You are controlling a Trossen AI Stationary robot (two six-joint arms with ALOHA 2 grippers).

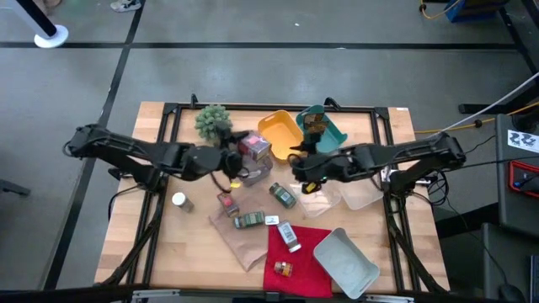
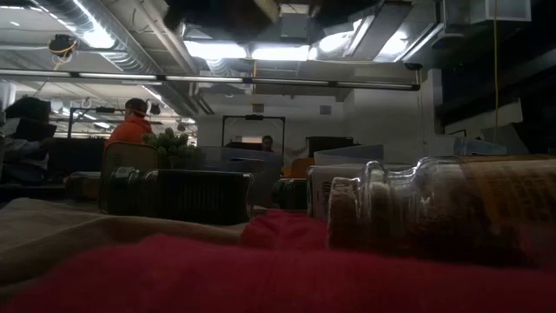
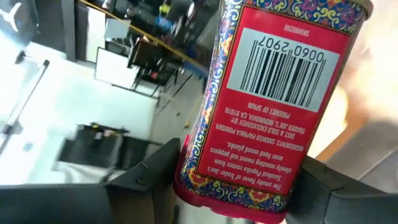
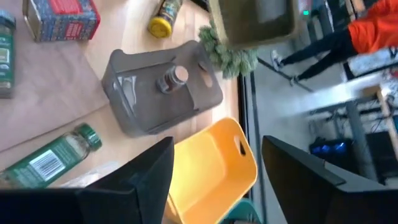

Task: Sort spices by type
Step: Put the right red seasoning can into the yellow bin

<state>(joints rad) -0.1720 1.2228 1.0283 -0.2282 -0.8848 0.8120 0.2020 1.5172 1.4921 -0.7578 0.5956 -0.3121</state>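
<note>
My left gripper (image 1: 238, 154) is shut on a red boxy tin (image 1: 253, 147) held above a grey tray (image 1: 257, 174) with a brown jar (image 4: 171, 79) in it. My right gripper (image 1: 303, 168) is open and touches nothing, hovering at the near side of the yellow tray (image 1: 280, 130). Loose on the table lie a white-capped jar (image 1: 178, 200), a second red tin (image 1: 227, 202), a yellow-capped jar (image 1: 236, 181) and two green-capped jars (image 1: 250, 220) (image 1: 282, 195). A white jar (image 1: 289, 237) and a brown jar (image 1: 283, 269) lie on their sides on the red cloth (image 1: 307, 244). My left gripper (image 3: 242, 186) pinches the red tin between its two fingers, one finger (image 3: 149, 177) on each narrow side of the tin's end (image 3: 205, 180). The barcode face looks toward the wrist camera. The tin is lifted clear and stretches away from the fingers.
A spiky green plant (image 1: 212, 119) stands at the far left, a teal tray (image 1: 327, 126) by the yellow one, a clear tray (image 1: 355, 195) under the right arm, and a grey tray (image 1: 345, 261) at the near right. Brown paper (image 1: 240, 236) lies left of the red cloth.
</note>
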